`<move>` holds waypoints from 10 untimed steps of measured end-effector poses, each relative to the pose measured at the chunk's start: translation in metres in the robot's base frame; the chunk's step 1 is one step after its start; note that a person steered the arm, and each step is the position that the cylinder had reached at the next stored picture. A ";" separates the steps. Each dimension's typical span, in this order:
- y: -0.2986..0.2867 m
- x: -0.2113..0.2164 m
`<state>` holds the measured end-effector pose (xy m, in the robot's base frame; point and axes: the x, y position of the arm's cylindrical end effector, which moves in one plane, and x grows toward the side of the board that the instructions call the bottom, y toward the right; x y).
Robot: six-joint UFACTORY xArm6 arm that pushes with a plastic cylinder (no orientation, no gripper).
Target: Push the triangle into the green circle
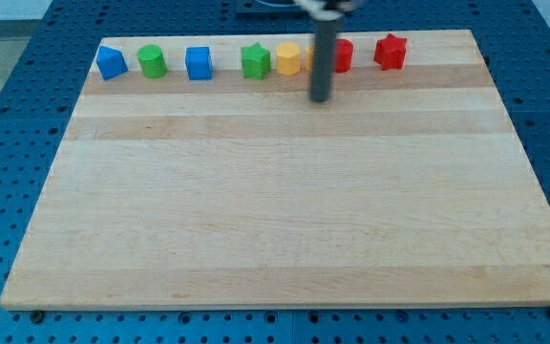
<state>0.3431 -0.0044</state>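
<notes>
No jaws on this rig; my tip sweeps fast, low over the worktop mid far row. Blue triangle sits far left, just left of the green circle. Push must run rightward.

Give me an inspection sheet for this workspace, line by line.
Surface: wooden board, bare apart from a row of blocks along the view's top.
Job's things: blue triangle at the row's left end, green circle just right of it, apart.
Clutter: blue cube, green star, two yellow blocks, one of them and a red block partly behind the rod, red star.
Grippers: none; my tip sweeps just below the yellow and red blocks.
Cables: nothing seen.
Surroundings: blue perforated table.
</notes>
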 end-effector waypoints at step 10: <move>-0.279 -0.105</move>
